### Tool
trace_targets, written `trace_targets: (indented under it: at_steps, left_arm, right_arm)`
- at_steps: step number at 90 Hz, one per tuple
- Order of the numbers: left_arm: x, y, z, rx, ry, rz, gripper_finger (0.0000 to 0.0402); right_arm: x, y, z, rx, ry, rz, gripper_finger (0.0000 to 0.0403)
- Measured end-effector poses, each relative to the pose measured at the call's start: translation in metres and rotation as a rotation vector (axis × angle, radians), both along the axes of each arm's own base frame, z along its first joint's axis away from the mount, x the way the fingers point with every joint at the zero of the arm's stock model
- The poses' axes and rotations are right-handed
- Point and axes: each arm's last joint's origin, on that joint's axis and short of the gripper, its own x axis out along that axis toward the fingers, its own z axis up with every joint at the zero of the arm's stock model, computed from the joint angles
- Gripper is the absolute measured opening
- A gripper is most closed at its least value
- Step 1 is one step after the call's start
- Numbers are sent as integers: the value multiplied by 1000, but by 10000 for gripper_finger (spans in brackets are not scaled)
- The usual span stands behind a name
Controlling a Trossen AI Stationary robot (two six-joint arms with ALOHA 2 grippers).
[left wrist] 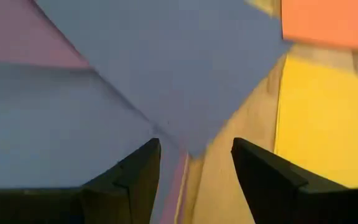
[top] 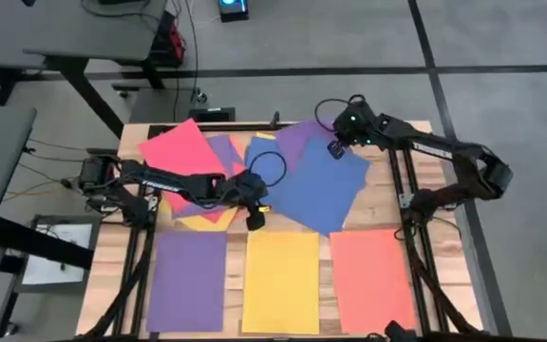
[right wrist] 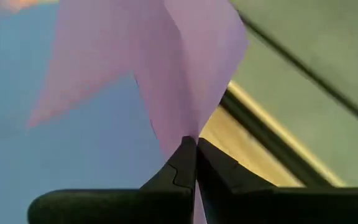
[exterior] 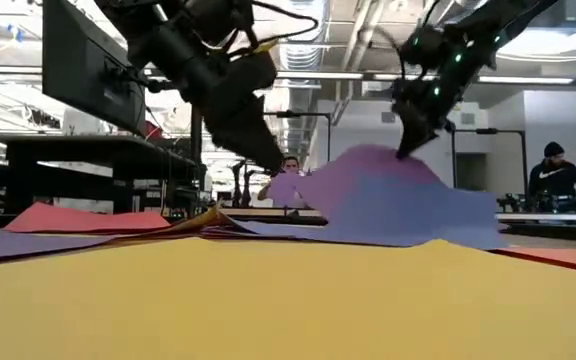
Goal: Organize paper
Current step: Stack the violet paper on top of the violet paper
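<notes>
Loose paper lies overlapped at the table's middle: a red sheet (top: 180, 152), a large blue sheet (top: 323, 185), a purple sheet (top: 297, 138) and yellow edges beneath. My right gripper (top: 335, 148) is shut on the purple sheet at the pile's far side. My left gripper (left wrist: 194, 168) hangs open just above the blue sheet's near corner (left wrist: 191, 134), with nothing between its fingers. Along the near edge lie three flat sheets or stacks: purple (top: 190, 280), yellow (top: 281, 282) and orange-red (top: 373, 275). My right gripper pinches a point of the purple sheet (right wrist: 188, 127) between its two fingertips, coming from above and slanting down. The paper is drawn up into a peak (exterior: 400, 155) at the fingers. The rest of the sheet slopes down onto the pile.
A black frame rail (right wrist: 272, 134) runs along the table's far edge just behind my right gripper. Bare wood (top: 387, 190) shows to the right of the blue sheet. People stand in the room beyond the table (exterior: 553, 170).
</notes>
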Motion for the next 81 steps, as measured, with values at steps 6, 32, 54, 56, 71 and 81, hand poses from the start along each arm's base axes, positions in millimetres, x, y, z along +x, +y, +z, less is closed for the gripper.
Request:
trace_targets:
  at_steps: [6,32,54,56,71,81]
  left_arm:
    - [3,4,6,30,-17,42,182]
    - [9,26,47,173,-104,152,182]
    - [-13,43,98,207,-239,84,183]
    - [-16,45,101,202,-242,76,183]
    - [-46,63,120,229,-220,126,189]
    - [-61,72,129,267,-205,133,190]
  right_arm:
    - [0,7,10,-50,-30,20,0]
    - [-8,35,58,-241,-208,110,0]
    - [-15,57,86,-314,-266,197,0]
    - [-15,58,88,-315,-268,201,0]
    - [-18,70,98,-334,-299,244,0]
    - [-19,78,103,-332,-312,279,0]
